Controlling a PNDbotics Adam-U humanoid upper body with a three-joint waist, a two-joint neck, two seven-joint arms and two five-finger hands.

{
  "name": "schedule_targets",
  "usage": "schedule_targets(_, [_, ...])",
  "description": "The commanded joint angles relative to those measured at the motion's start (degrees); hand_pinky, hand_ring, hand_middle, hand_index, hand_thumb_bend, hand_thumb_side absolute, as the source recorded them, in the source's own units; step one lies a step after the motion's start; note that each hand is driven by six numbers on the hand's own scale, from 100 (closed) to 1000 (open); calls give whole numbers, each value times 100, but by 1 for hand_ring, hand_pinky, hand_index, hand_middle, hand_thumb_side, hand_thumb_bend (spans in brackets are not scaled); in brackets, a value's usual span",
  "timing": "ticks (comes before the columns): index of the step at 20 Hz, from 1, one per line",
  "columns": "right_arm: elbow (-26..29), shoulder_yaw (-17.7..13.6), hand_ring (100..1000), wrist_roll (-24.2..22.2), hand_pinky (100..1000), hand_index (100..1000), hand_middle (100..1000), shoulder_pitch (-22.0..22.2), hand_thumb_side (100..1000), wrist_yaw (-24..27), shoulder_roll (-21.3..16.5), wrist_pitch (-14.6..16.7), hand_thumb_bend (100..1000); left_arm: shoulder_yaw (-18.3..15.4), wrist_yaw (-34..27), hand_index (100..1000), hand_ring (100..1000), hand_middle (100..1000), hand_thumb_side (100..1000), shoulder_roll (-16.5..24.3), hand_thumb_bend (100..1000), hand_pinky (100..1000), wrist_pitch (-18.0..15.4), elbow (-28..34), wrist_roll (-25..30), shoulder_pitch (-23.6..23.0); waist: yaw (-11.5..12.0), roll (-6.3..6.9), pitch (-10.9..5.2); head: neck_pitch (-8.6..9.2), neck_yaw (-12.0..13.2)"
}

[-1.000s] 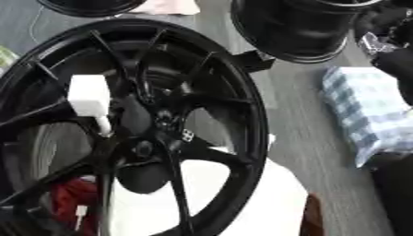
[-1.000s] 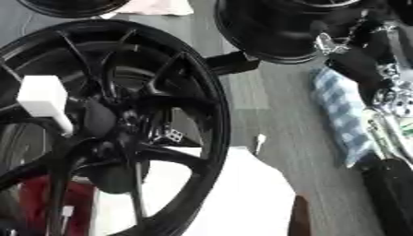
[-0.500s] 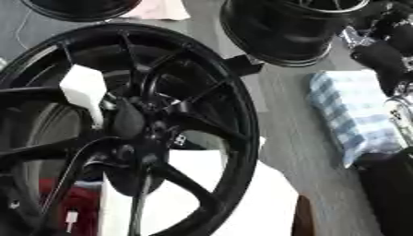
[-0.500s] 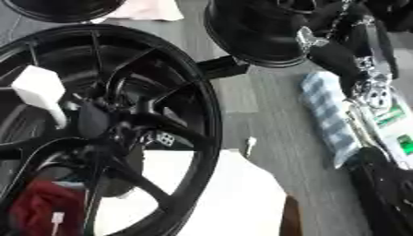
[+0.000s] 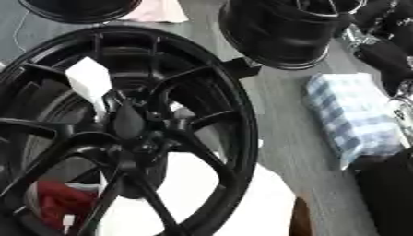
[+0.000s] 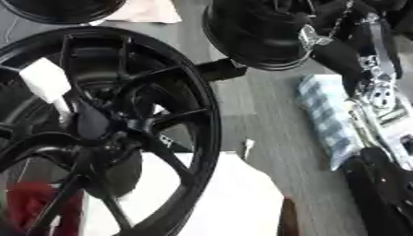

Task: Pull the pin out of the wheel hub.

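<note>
While the white-topped pin juts from the wheel hub, the right arm reaches in at the right edge — hand beside a farther wheel's rim, whether gripping it unclear.

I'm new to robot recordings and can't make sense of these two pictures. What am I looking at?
Both pictures are one moment, seen through the two eyes of a camera in a humanoid robot's head, looking down at its work. The large black spoked wheel rim fills the left. A white block on a thin white stem, probably the pin, sticks out near its hub. Under the rim lie a white sheet and something red. Two more black wheels stand farther back, and a blue-and-white checked bundle lies at the right. The black and silver machinery on the right edge is the robot's right arm. Its hand is beside the rim of a farther wheel, and nothing is visibly held.
</note>
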State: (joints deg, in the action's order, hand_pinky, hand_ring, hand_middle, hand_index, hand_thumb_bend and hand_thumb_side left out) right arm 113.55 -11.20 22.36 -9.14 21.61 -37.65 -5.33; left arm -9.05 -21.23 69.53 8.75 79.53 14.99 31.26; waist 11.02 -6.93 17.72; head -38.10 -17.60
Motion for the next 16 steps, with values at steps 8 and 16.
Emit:
schedule_targets(8, [104,-28,573,-25,617,529,438,-80,100,37,-170,11,369,-118,96,894,779,680,802,271,100,979,-592,256,768,-30,9,25,-132,126,6])
schedule_targets(16, [104,-27,573,-12,617,529,438,-103,100,50,-171,11,371,-98,125,878,795,709,280,253,100,985,-773,302,1125,-10,11,48,-127,149,3])
